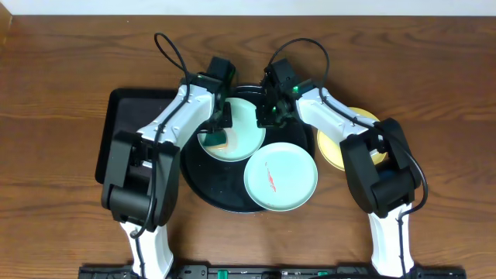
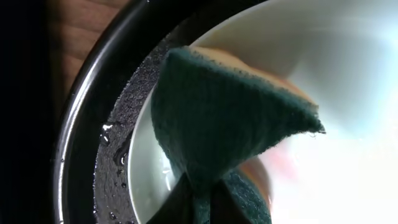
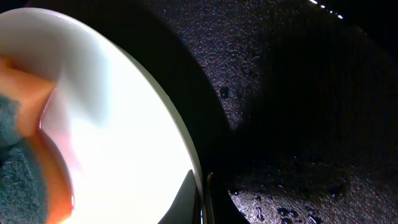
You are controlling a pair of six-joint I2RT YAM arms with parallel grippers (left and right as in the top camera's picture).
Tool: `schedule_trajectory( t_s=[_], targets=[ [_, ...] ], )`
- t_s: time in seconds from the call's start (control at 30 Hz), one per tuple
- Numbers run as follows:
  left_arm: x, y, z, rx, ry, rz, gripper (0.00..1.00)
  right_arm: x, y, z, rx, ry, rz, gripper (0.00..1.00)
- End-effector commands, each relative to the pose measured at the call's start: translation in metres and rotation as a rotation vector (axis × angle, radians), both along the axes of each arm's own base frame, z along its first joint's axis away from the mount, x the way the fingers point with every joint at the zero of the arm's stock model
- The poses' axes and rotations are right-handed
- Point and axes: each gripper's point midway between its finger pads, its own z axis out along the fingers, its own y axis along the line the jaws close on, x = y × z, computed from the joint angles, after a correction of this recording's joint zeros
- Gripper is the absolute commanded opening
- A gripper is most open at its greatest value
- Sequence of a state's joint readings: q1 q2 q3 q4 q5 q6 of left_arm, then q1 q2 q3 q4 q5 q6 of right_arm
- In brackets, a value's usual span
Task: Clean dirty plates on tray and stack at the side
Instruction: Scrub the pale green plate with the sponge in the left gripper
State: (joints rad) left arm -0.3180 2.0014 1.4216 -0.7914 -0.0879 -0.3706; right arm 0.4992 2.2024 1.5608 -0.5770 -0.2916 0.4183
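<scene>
A round black tray (image 1: 203, 184) holds two pale turquoise plates. The rear plate (image 1: 246, 133) has my left gripper (image 1: 215, 138) over it, shut on a green and orange sponge (image 2: 230, 118) that presses on the plate (image 2: 348, 74). My right gripper (image 1: 269, 118) is shut on that plate's right rim (image 3: 198, 180); the sponge also shows in the right wrist view (image 3: 25, 162). The front plate (image 1: 280, 177) has a reddish smear at its centre. A yellow plate (image 1: 335, 147) lies on the table right of the tray, partly hidden by my right arm.
A smaller rectangular black tray (image 1: 116, 132) lies left of the round tray, partly under my left arm. The wet tray floor (image 3: 298, 124) carries water drops. Brown wooden table (image 1: 62, 217) surrounds everything.
</scene>
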Motion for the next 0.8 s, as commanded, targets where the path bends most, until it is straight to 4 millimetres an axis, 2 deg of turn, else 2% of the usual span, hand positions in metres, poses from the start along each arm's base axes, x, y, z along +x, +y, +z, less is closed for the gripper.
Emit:
schedule_trajectory(
  t_s=[0.0, 0.1, 0.2, 0.3, 0.47, 0.63, 0.77],
  targets=[
    [0.0, 0.017, -0.005, 0.058, 0.012, 0.019, 0.07, -0.004, -0.014, -0.031, -0.079, 0.042, -0.033, 0.01],
    [-0.009, -0.021, -0.008, -0.141, 0.072, -0.142, 0.07, -0.004, -0.014, -0.031, -0.082, 0.041, -0.034, 0.01],
    [-0.023, -0.063, -0.001, -0.378, 0.115, -0.337, 0.07, -0.004, -0.014, -0.031, -0.081, 0.041, -0.034, 0.01],
    [-0.025, -0.076, 0.004, -0.457, 0.115, -0.377, 0.07, -0.004, -0.014, -0.031, -0.081, 0.041, -0.034, 0.01],
    [-0.014, -0.073, 0.003, -0.431, 0.073, -0.357, 0.07, -0.005, -0.015, -0.031, -0.084, 0.044, -0.034, 0.01],
    [0.004, -0.025, -0.007, -0.157, 0.018, -0.145, 0.07, -0.005, -0.015, -0.031, -0.085, 0.047, -0.034, 0.01],
    [0.008, 0.01, -0.005, 0.022, -0.013, -0.001, 0.07, -0.005, -0.015, -0.031, -0.085, 0.047, -0.034, 0.01]
  ],
)
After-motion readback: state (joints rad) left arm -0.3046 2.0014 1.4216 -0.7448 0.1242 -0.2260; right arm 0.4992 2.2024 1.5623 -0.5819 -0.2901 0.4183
